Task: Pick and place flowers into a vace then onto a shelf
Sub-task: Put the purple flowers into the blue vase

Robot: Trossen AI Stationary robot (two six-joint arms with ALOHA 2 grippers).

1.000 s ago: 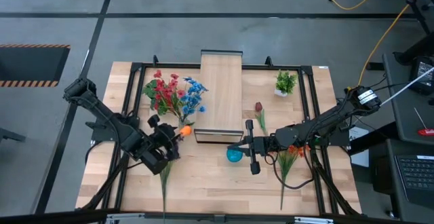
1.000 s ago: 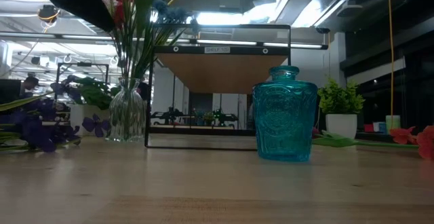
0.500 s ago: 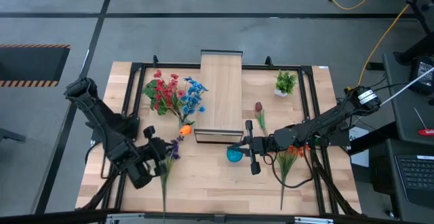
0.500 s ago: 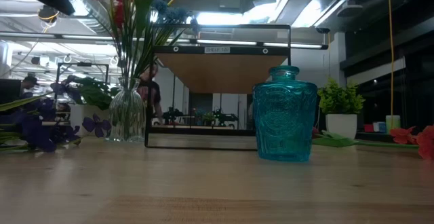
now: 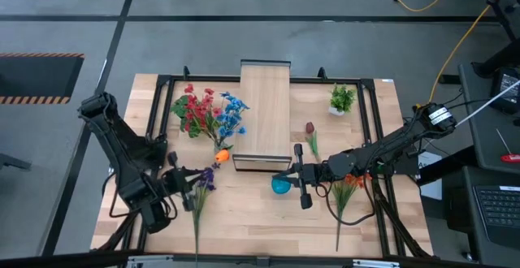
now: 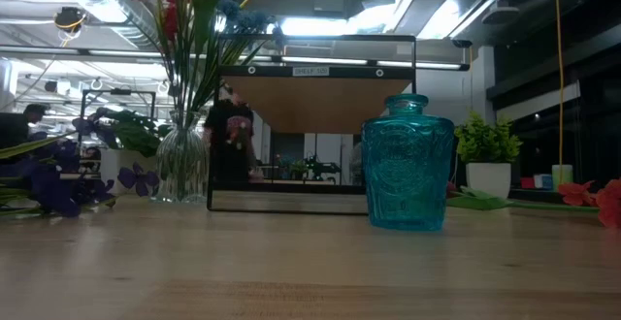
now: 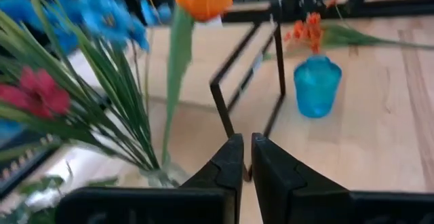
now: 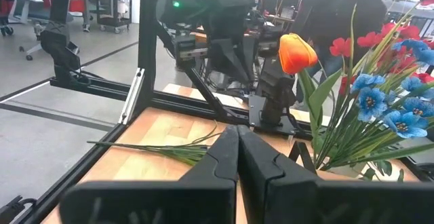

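Observation:
A clear glass vase (image 6: 182, 157) stands left of the shelf (image 5: 265, 114) and holds red (image 5: 192, 110), blue (image 5: 231, 114) and orange (image 5: 221, 154) flowers by their stems. A purple flower (image 5: 199, 196) lies on the table. My left gripper (image 5: 192, 185) hangs over its blooms, shut and holding nothing, as the left wrist view (image 7: 247, 157) shows. A teal vase (image 5: 280, 186) stands in front of the shelf. My right gripper (image 5: 286, 174) hovers above it, shut and holding nothing. A dark red tulip (image 5: 309, 130) and orange flowers (image 5: 345, 188) lie on the table's right half.
A small green plant in a white pot (image 5: 342, 99) stands at the far right. The shelf's black frame (image 7: 224, 108) stands between the two vases. A person (image 6: 229, 145) shows in the room behind the shelf. Bare wood lies along the near edge (image 5: 252, 227).
My left gripper has drawn back from the glass vase toward the table's near-left corner and now hangs over the purple flower. The orange flower has stayed in the vase. My left arm has left the low view, and a person has walked in behind the shelf.

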